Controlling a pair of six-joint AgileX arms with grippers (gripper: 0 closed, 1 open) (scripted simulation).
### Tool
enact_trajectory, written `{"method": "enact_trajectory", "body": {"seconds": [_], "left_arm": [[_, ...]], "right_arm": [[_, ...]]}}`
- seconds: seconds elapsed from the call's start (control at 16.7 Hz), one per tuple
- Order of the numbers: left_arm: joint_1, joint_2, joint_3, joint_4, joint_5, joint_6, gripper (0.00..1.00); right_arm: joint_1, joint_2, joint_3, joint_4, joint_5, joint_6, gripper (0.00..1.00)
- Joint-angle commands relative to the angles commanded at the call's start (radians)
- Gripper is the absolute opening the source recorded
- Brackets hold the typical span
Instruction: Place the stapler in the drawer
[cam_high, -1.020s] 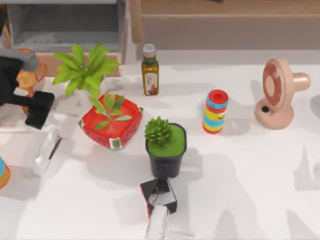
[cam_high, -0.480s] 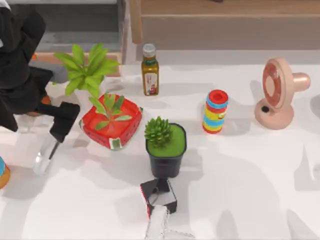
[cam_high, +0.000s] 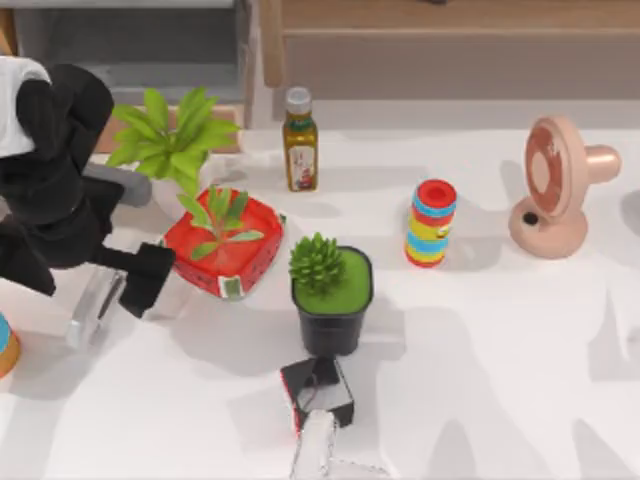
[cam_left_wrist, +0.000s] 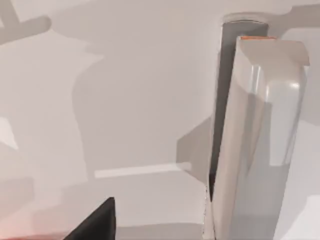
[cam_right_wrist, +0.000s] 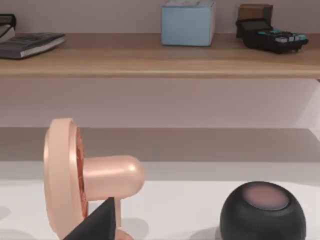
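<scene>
The left claw (cam_high: 148, 282) hangs low over the counter (cam_high: 500, 350), just right of the stapler (cam_high: 93, 305); whether it is released or clenched cannot be told. For a clean pick, it is best centred over the stapler's long body and aligned across its narrow width before closing. The stapler is white and elongated, with a dark underside, lying flat, well in front of the drawer (cam_high: 130, 50). The right arm is parked near the pink fan (cam_right_wrist: 75, 175).
</scene>
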Motion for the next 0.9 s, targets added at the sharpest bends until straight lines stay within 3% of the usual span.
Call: {"method": "enact_trajectory", "body": {"seconds": [0.48, 0.9], "left_arm": [[0.021, 0.063, -0.017, 0.083, -0.001, 0.02, 1.0], [0.021, 0.063, -0.017, 0.083, -0.001, 0.02, 0.47]], "right_arm": [[0.0, 0.0, 0.0, 0.0, 0.0, 0.0, 1.0], [0.0, 0.0, 0.0, 0.0, 0.0, 0.0, 1.0]]}}
